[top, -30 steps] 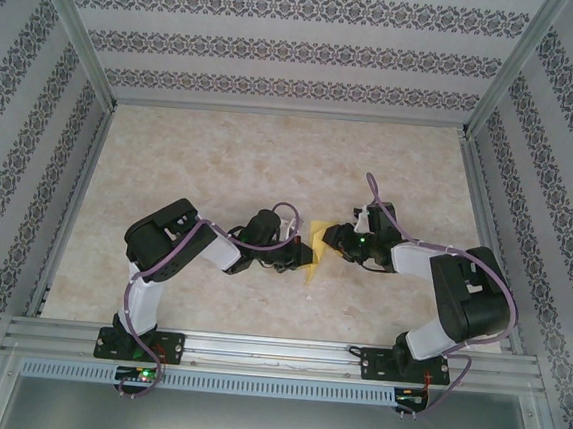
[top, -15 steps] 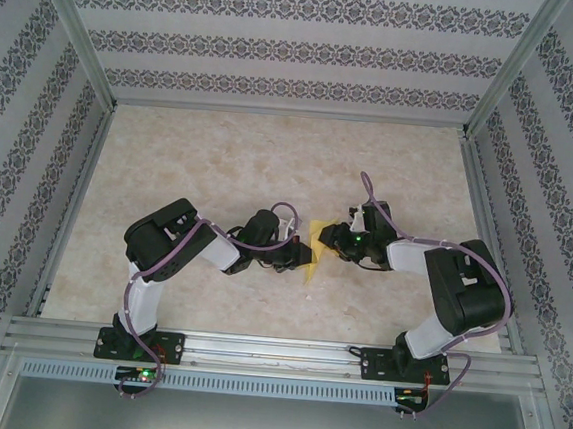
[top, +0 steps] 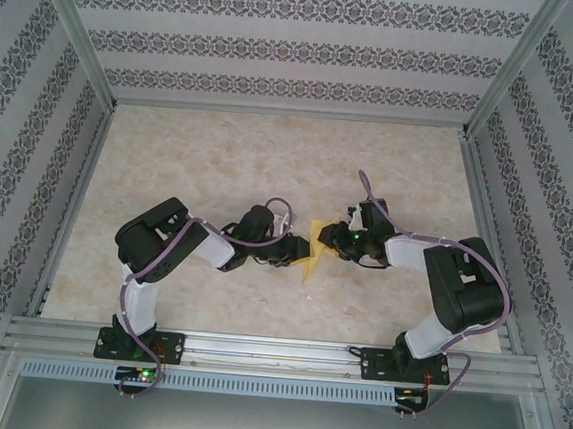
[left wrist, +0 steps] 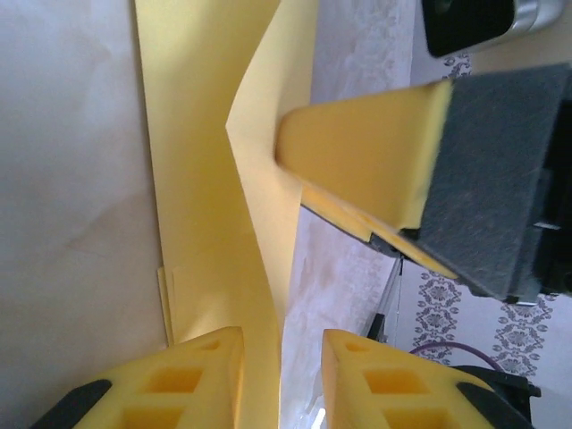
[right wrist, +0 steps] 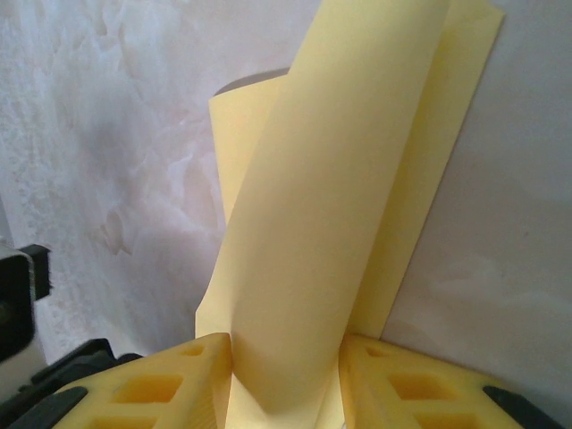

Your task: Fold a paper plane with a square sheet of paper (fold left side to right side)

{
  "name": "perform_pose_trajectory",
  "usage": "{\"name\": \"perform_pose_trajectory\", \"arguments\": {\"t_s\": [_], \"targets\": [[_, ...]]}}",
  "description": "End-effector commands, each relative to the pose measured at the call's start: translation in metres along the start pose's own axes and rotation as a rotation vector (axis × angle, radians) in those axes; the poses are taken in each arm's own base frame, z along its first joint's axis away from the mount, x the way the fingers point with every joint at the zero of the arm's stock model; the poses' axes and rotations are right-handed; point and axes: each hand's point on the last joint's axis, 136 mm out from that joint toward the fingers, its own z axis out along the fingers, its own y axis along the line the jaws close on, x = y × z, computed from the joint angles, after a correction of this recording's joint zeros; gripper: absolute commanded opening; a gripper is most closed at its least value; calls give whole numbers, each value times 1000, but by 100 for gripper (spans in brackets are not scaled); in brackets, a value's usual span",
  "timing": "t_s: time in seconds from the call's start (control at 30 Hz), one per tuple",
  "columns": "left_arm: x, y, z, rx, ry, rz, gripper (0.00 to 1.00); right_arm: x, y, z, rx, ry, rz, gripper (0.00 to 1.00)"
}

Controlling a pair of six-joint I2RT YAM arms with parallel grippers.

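From where I stand, the left tool (top: 299,248) sits low over the marbled counter (top: 221,159). Its jaws are parted, and its wrist view shows one edge of the square sheet of paper (top: 308,265) running up through the gap with daylight on one side. As I read it, nothing on that side is clamping or pinning the sheet.

The yellow sheet lies mid-counter between the two tools. Part of it is flat on the surface and one flap is lifted and bowed upward. No sharp crease shows along the bend.

The right tool (top: 326,240) is part open around the curled flap. Its wrist view shows the paper filling the space between both fingers.

What worries me:
- **Sliding:** neither tool has a firm hold, so any pull from the right could drag the whole sheet across the smooth counter instead of folding it, and the edges would meet crooked.
- **Crushing:** the flap sits as a loose roll between the parted right fingers, and pinching it could leave a stray wrinkle or set the fold in the wrong place.
- **Snagging:** the left fingers straddle the paper edge, so a sideways move could catch and buckle it.
- **Collision:** the two tools are very near each other, and a careless move could knock them together.
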Motion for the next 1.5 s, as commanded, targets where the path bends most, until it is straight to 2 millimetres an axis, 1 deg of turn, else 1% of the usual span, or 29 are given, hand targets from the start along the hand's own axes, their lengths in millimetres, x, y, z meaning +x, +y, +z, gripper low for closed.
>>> {"name": "perform_pose_trajectory", "arguments": {"t_s": [0.0,0.23,0.37,0.57,0.63,0.8,0.93,1.47], "targets": [[-9,-2,-8,-14,-15,39,30,5,-18,11,80,10,-22,38],[-16,2,0,-22,-6,39,31,6,-17,12,86,18,-31,38],[-20,1,4,-18,0,44,31,7,-17,12,92,22,-33,38],[-24,13,7,-60,2,39,30,7,-16,11,91,22,-36,38],[-25,14,8,-61,2,37,28,7,-15,11,90,23,-39,38],[-30,15,10,-81,-2,56,21,7,-16,11,94,26,-39,38],[-32,21,10,-110,-1,63,15,8,-17,11,105,31,-43,38],[-35,40,14,-166,9,67,10,10,-17,13,121,48,-53,38]]}}
